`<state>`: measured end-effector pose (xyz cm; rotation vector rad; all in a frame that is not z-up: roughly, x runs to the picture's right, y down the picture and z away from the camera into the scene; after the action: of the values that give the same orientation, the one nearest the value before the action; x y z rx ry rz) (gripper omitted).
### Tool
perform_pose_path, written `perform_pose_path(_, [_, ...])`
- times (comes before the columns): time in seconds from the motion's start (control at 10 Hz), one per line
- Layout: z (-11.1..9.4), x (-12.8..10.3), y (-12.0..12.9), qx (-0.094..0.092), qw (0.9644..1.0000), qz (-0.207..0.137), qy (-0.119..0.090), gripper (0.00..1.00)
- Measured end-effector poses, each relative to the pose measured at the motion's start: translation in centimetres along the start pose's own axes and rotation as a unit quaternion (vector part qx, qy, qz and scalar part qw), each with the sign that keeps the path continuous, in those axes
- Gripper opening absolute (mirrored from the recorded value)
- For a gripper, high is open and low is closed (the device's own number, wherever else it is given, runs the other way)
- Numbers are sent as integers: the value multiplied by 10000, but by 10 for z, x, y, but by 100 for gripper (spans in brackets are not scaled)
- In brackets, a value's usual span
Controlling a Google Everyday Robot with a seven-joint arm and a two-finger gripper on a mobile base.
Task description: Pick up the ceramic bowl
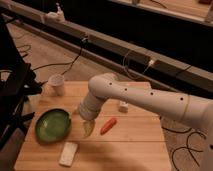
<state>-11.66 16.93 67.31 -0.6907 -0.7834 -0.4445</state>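
The ceramic bowl (pixel 53 125) is a wide shallow green dish with a darker rim, lying on the left part of the wooden table (pixel 130 150). My white arm reaches in from the right across the table. My gripper (pixel 88 127) hangs at its end, pointing down, just right of the bowl's rim and left of an orange carrot-like item (pixel 108 125). It holds nothing that I can see.
A small white cup (pixel 57 84) stands at the table's back left. A white rectangular object (pixel 68 153) lies near the front edge. A small white item (pixel 123 105) sits behind the arm. A dark frame (pixel 12 95) stands left of the table; cables lie on the floor behind.
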Motion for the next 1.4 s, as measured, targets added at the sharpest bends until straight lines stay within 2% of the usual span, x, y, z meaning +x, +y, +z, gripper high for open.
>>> perform_pose_path(0.2, [0,2,0,15,10000,16,-1,72])
perform_pose_path(0.3, [8,4,-5,42,10000,-26,-19,72])
perform_pose_path(0.5, [32,0,-19,37,9994,-328,-88,72])
perform_pose_path(0.8, [71,-12,-38,-137,9968,-734,-269,72])
perform_pose_path(1.1, [105,-13,-59,-267,9944,-930,-428,72])
perform_pose_path(1.4, [135,2,-71,-401,9931,-925,-593,72])
